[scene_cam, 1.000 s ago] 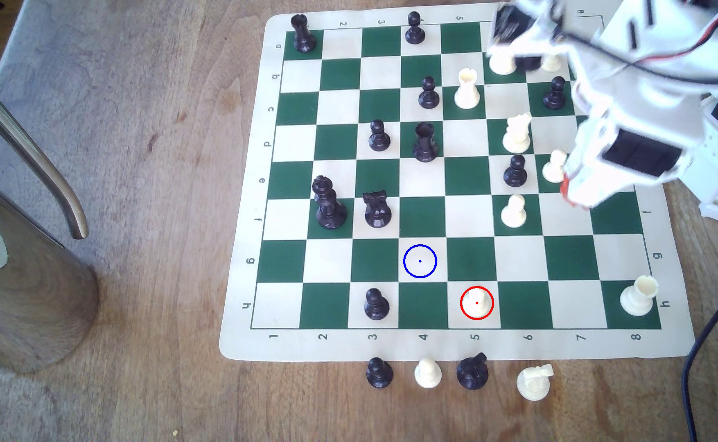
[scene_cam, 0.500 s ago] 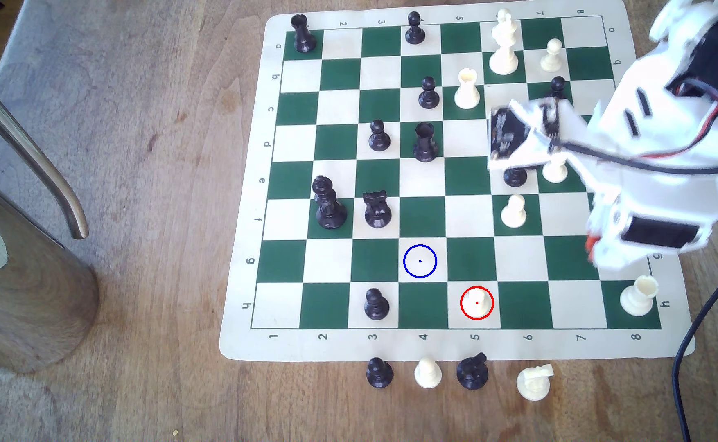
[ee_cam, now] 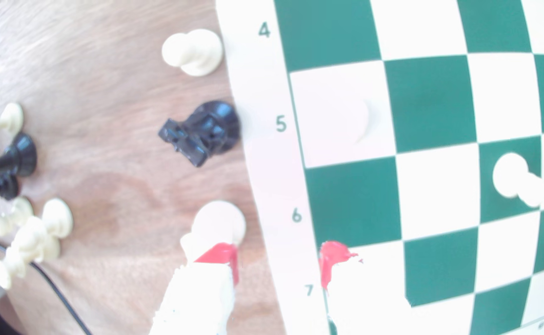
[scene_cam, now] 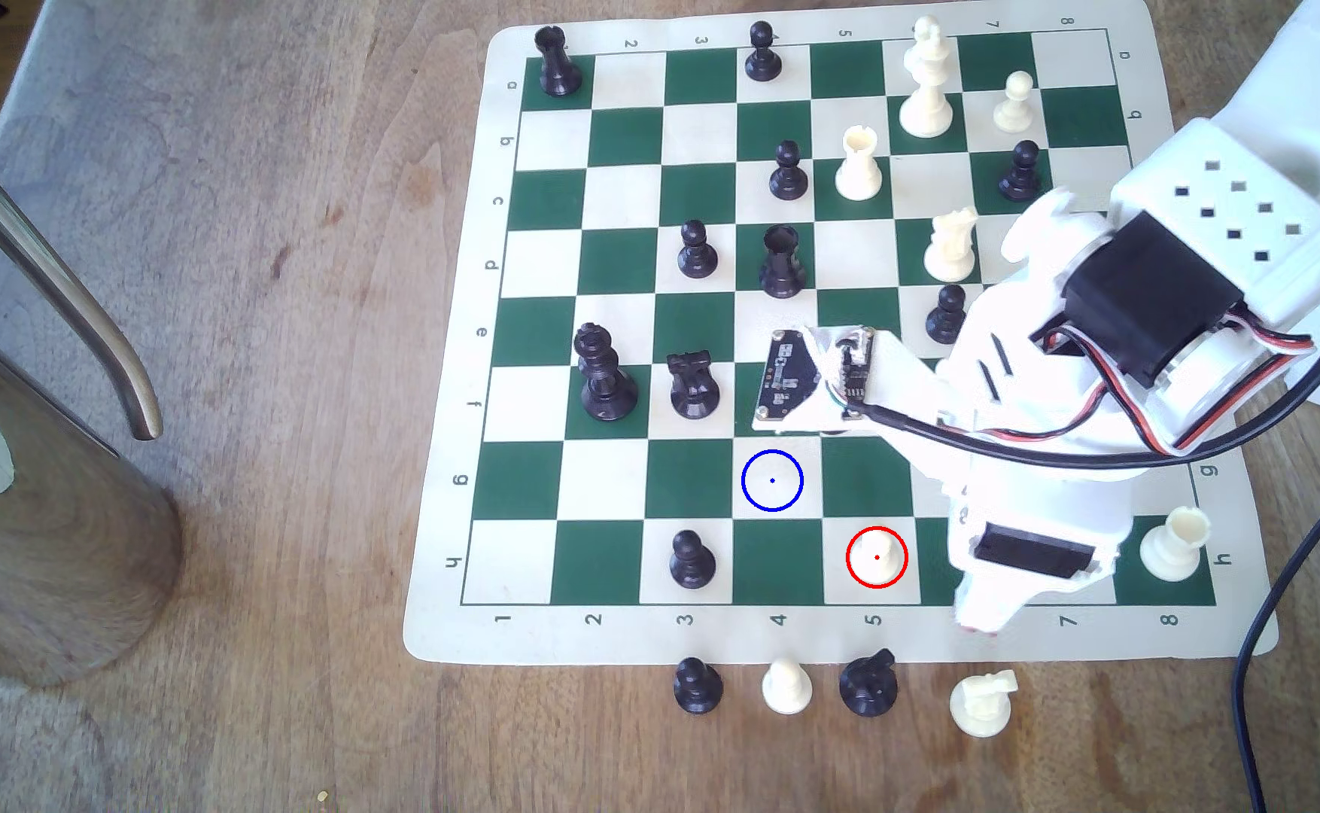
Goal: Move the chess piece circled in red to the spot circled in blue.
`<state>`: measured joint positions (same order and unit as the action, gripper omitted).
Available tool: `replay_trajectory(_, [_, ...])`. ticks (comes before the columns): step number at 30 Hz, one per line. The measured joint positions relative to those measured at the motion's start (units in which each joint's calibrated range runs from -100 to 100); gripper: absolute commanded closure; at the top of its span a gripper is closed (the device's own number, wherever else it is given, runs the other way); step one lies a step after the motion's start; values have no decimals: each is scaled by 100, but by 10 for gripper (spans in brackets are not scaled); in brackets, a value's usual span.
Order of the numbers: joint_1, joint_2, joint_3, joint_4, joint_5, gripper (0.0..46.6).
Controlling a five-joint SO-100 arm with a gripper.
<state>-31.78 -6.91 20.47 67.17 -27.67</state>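
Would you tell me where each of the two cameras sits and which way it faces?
Exterior view: off the arm, high above, looking down on the chessboard; the white arm enters from the exterior view's right.
Wrist view: on the wrist, looking down past the red-tipped open gripper at the board's numbered edge.
Shared: the red-circled white pawn and the black knight off the board.

Table (scene_cam: 274,547): wood, brown grain and knots, matt, worn pale in patches. Chess mat (scene_cam: 446,625): thin flexible sheet, cream border, printed green and cream squares, low sheen. White pawn (scene_cam: 878,553): cream plastic, smooth, slightly glossy. Black pawn (scene_cam: 691,560): dark plastic, shiny highlights. Robot arm (scene_cam: 1220,234): white plastic shells, matt, with black servo blocks. Gripper (ee_cam: 278,261): white plastic fingers with red tips. Metal jug (scene_cam: 39,508): brushed steel body, polished handle. Cable (scene_cam: 1267,610): black, rubbery, smooth.
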Motion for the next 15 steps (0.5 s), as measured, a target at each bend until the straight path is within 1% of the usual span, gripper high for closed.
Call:
replay_trajectory(4, [214,50,0,-183,10,299])
replay_trajectory(8, [354,218,-9,-239,151,299])
replay_trajectory(15, [590,528,-9,-406,249,301])
